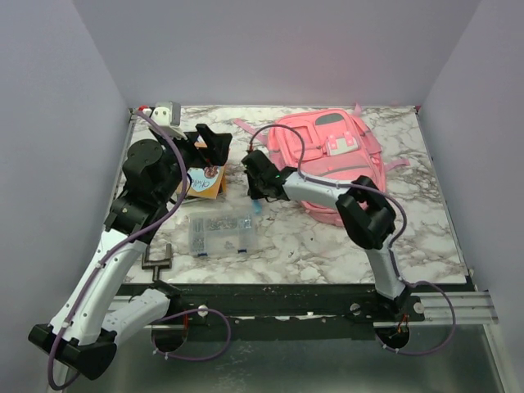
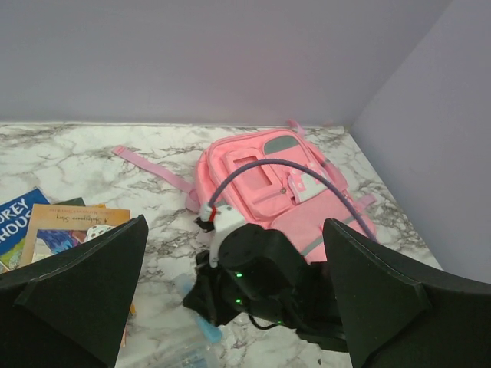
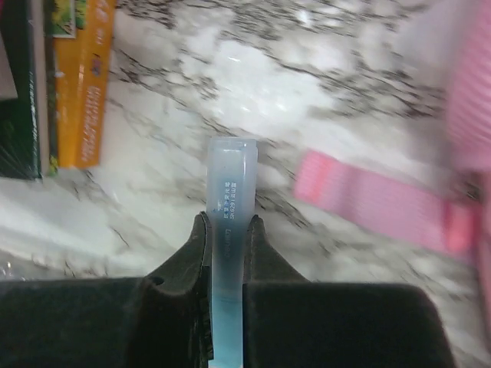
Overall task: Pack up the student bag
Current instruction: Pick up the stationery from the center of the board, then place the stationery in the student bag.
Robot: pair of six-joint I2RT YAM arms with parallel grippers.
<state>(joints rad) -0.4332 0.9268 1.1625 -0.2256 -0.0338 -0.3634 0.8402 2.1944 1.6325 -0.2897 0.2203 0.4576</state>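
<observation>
left gripper (image 2: 234, 222): we hold the jaws wide apart.
right gripper (image 3: 228, 224): we pinch a tube (image 3: 232, 172), its tip poking ahead.

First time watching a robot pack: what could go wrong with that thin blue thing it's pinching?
The right gripper pinches the blue stick across its narrow width, so it might swivel or slip in transit. The student bag shows no opening from above, so the stick could land outside it.

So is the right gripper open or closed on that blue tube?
Closed on it: in the right wrist view the right gripper pinches the blue tube from both sides, with no gap.
</observation>
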